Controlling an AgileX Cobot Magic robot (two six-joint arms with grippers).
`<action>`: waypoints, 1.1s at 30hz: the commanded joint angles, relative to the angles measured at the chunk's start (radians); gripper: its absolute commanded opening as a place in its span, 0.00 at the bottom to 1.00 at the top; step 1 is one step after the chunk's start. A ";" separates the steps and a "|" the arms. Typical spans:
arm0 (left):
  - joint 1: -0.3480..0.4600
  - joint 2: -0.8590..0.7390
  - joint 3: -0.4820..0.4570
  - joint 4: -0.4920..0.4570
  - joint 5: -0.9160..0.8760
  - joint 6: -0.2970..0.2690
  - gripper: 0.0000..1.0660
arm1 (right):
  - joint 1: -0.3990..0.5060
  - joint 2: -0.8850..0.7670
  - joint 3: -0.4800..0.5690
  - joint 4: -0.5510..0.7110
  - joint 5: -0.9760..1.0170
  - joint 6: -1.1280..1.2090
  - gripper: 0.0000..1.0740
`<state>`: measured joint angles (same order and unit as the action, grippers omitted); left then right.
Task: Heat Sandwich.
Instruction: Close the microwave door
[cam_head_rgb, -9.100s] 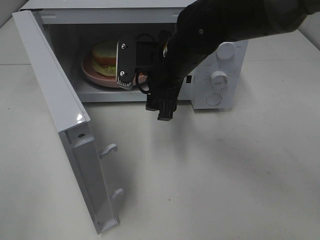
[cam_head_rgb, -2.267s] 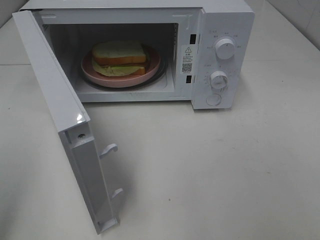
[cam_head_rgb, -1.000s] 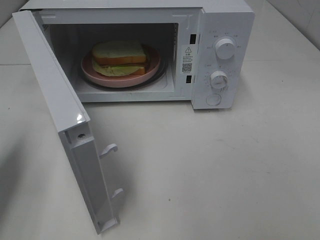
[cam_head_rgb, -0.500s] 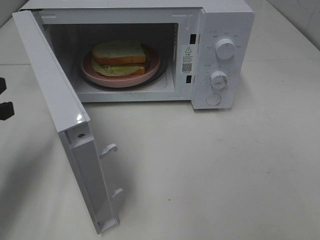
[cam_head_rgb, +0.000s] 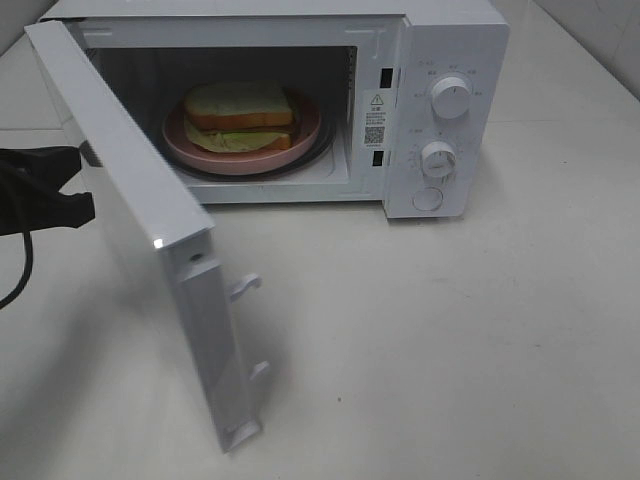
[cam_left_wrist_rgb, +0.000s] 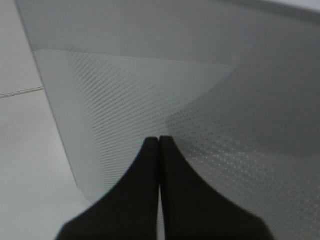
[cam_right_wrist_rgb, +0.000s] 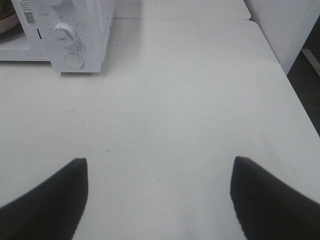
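The sandwich (cam_head_rgb: 240, 110), white bread with a green filling, lies on a round pink plate (cam_head_rgb: 306, 135) inside the open white microwave (cam_head_rgb: 455, 40). Its door (cam_head_rgb: 140, 220) stands partly swung out at the left. My left gripper (cam_head_rgb: 72, 186) reaches in from the left edge against the door's outer face. In the left wrist view its fingers (cam_left_wrist_rgb: 159, 144) are pressed together, tips at the dotted door panel (cam_left_wrist_rgb: 150, 85). My right gripper (cam_right_wrist_rgb: 160, 161) is open and holds nothing. It hangs over bare table, away from the microwave's control side (cam_right_wrist_rgb: 75, 30), and does not show in the high view.
Two dials (cam_head_rgb: 450, 97) (cam_head_rgb: 438, 158) and a round button (cam_head_rgb: 428, 198) sit on the microwave's right panel. Two latch hooks (cam_head_rgb: 245, 288) stick out of the door's free edge. The white table (cam_head_rgb: 450, 340) ends at an edge on the right (cam_right_wrist_rgb: 300, 110).
My left gripper has come in from the left edge and reached the door's outer face. The door has swung a little toward the oven.
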<state>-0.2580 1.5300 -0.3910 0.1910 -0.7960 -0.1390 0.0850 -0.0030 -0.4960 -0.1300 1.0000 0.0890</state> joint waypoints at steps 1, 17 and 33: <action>-0.036 0.018 -0.032 0.014 -0.020 -0.007 0.00 | -0.004 -0.029 0.000 0.003 -0.003 0.004 0.70; -0.236 0.130 -0.200 -0.126 0.050 0.000 0.00 | -0.004 -0.029 0.000 0.003 -0.003 0.004 0.70; -0.382 0.255 -0.445 -0.154 0.150 0.000 0.00 | -0.004 -0.029 0.000 0.002 -0.003 0.006 0.70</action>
<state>-0.6190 1.7710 -0.7910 0.0530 -0.6750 -0.1380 0.0850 -0.0030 -0.4960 -0.1300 1.0000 0.0890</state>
